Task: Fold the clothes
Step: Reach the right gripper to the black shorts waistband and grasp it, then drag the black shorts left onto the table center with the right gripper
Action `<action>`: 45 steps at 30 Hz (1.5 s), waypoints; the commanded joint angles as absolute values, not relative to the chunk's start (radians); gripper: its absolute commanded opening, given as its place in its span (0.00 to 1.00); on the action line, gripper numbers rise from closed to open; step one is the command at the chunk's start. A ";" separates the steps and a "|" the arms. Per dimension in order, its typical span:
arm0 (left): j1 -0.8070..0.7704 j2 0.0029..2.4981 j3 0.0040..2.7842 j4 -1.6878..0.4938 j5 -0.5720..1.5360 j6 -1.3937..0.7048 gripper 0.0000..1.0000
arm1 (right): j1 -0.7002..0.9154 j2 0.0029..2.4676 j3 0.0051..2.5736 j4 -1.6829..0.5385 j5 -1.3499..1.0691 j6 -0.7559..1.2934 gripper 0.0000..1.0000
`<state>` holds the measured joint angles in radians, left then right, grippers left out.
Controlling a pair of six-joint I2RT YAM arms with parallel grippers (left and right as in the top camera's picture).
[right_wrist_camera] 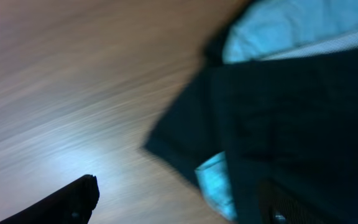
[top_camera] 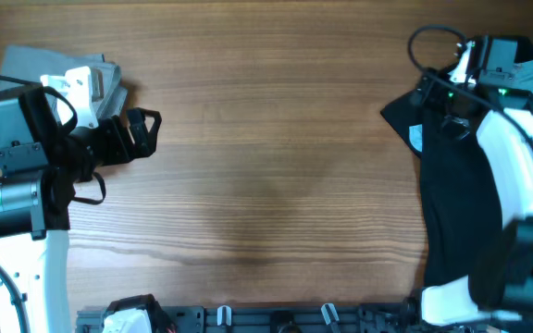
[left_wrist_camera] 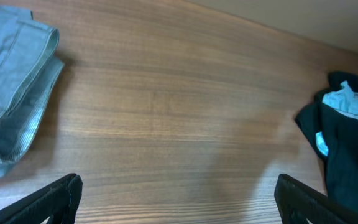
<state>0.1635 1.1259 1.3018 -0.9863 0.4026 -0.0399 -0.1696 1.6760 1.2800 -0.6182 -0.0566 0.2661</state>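
A black garment (top_camera: 452,185) with light blue lining lies crumpled at the table's right side. It also shows in the right wrist view (right_wrist_camera: 284,106) and the left wrist view (left_wrist_camera: 347,149). My right gripper (top_camera: 431,102) hovers over its upper left corner, open (right_wrist_camera: 179,202), with one finger over the cloth and one over bare wood. A folded grey-blue garment (top_camera: 26,65) lies at the far left, also in the left wrist view (left_wrist_camera: 14,93). My left gripper (top_camera: 142,129) is open and empty (left_wrist_camera: 179,205) just right of it.
The wooden table (top_camera: 266,166) stretches between the two garments. A rack with white clips (top_camera: 220,319) runs along the front edge. The right arm's white links (top_camera: 516,166) lie over the black garment.
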 commanded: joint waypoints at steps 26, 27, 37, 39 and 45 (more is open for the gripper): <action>0.159 1.129 1.324 -0.952 0.430 -0.046 0.98 | -0.328 1.736 1.312 -0.370 -0.181 0.099 0.04; 0.159 1.126 1.324 -0.952 0.430 -0.046 0.96 | -0.306 1.695 1.312 -0.367 -0.247 0.093 0.04; 0.160 0.978 1.324 -0.949 0.325 -0.046 1.00 | 0.555 1.514 1.312 -0.453 -0.367 0.081 0.15; 0.160 0.947 1.324 -0.950 0.297 -0.046 1.00 | 0.701 1.522 1.312 -0.444 -0.308 0.080 0.32; 0.146 0.973 1.324 -0.943 0.331 -0.046 1.00 | 0.702 1.409 1.327 -0.467 -0.146 0.112 0.48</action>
